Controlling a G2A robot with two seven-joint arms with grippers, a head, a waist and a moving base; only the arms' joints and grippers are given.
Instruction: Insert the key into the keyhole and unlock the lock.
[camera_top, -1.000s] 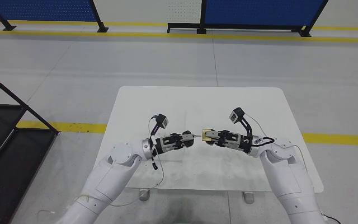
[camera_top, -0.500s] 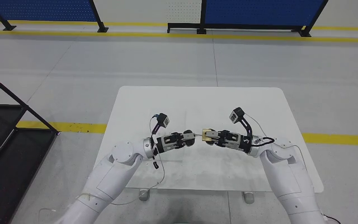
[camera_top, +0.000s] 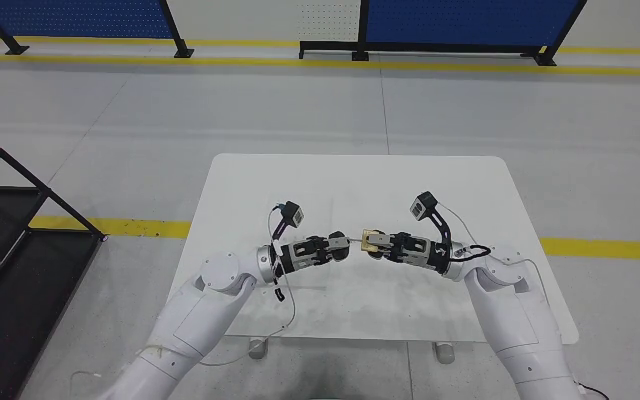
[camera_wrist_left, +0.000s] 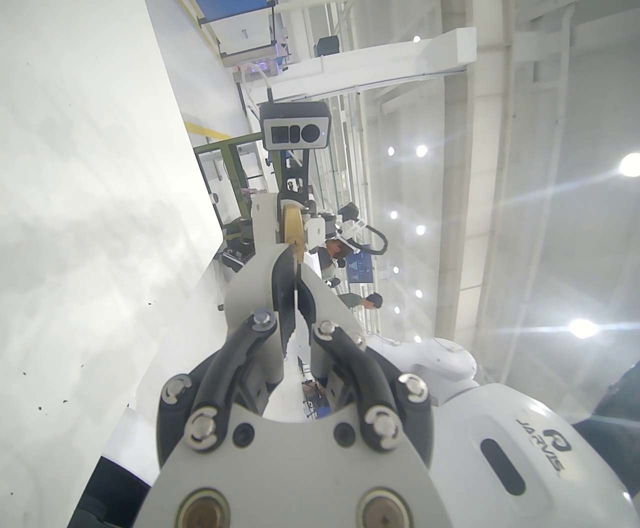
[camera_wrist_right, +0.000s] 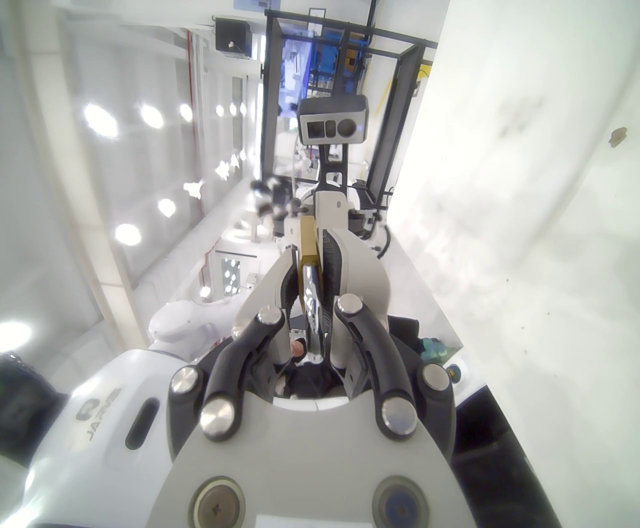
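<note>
white table beneath both arms, and over its near middle the brass lock, squeezed between the closed jaws of the right gripper with the silver shackle lying back between the fingers. facing it, the thin key, pinched in the tightly closed left gripper, tip touching the lock's end, depth of entry impossible to tell. farther out, grey floor crossed by yellow lines, blue panels on black frames at the far side, black rack by the table.

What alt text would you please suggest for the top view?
Above a white rectangular table, two white robot arms meet tip to tip: the right claw grips a small brass padlock, and the left claw holds a thin metal key at its face.
</note>
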